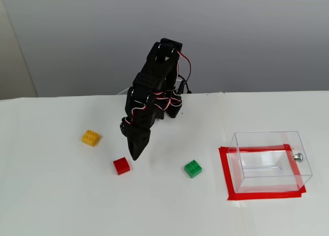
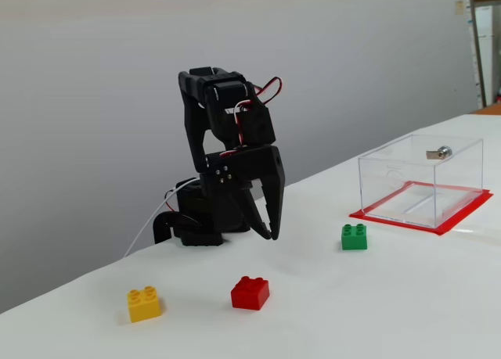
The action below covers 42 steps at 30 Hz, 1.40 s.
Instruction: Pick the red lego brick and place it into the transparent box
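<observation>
Jaws look pretty much closed, or close to it, with nothing between them. The gripper [image 1: 135, 155] points down at the table and hangs in the air just beside the red lego brick [image 1: 122, 165], a bit up and right of it in the high fixed view; the low side view [image 2: 271, 232] shows it clearly off the surface and behind the brick [image 2: 250, 292].

Biggest risk imo: if it drops with the fingers this narrow, the tips land on the brick or clip its edge and shove it away across the slick top. It needs to open and line up first. The brick sits turned a little, so a crooked squeeze could spin it out.

The transparent box [image 1: 295, 170] is well off to the right on a red tape frame [image 1: 224, 174], with the green brick [image 1: 193, 168] between it and the gripper. The yellow brick [image 1: 90, 137] is off to the left.

Plain white table [image 1: 61, 205], grey wall [image 1: 77, 35] behind, not much else around.
</observation>
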Each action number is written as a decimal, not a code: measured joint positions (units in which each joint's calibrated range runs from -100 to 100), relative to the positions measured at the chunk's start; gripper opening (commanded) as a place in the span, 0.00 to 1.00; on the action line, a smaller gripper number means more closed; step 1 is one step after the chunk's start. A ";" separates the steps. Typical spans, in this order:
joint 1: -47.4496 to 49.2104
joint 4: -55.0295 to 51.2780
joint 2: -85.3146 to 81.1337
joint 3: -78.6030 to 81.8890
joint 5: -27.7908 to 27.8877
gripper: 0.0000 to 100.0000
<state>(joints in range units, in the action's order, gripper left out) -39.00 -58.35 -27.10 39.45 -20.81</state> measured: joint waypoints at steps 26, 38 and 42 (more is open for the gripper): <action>-7.69 4.28 7.53 -1.24 4.64 0.03; -8.44 6.00 7.53 -1.24 4.45 0.24; -7.69 6.00 8.29 -1.24 4.45 0.24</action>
<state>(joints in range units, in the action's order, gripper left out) -46.69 -52.36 -18.82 38.22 -16.37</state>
